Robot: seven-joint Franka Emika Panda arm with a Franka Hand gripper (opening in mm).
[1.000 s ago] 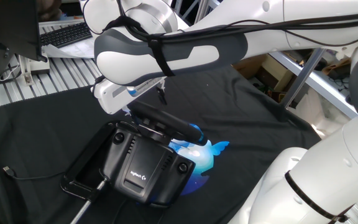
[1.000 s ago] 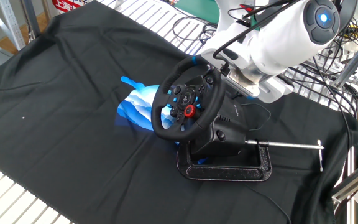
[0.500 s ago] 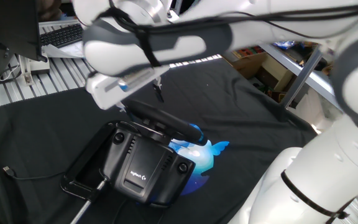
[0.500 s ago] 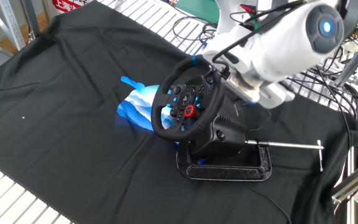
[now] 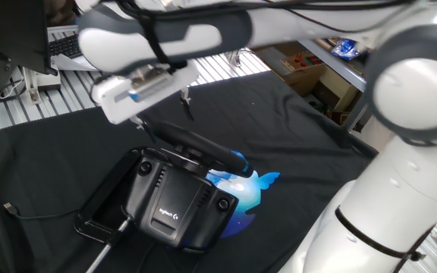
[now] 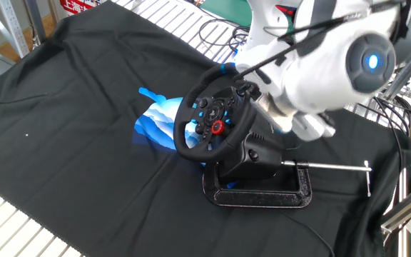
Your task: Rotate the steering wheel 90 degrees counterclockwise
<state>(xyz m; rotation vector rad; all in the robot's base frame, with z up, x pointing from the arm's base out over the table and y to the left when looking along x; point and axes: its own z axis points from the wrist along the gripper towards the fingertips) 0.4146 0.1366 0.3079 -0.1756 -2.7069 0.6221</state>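
We saw the steering wheel (image 6: 216, 114) mounted on the front of its base (image 5: 174, 199), which sat on a cloth (image 6: 70, 121) over the table. A clamp (image 6: 262, 191) lay under the base. The gripper (image 6: 247, 87) seemed to hang just behind the wheel's upper rim.

- Matt black padding on the steering wheel (image 6: 215, 118), with a short bright blue stripe.
- Hard black plastic base (image 5: 177, 199), faint sheen, white printed logo.
- Matt black cloth (image 6: 70, 107), softly creased, over the table.
- Glossy white plastic shells on the robot arm (image 5: 400, 98).
- Bare shiny metal clamp rod (image 6: 330, 166).
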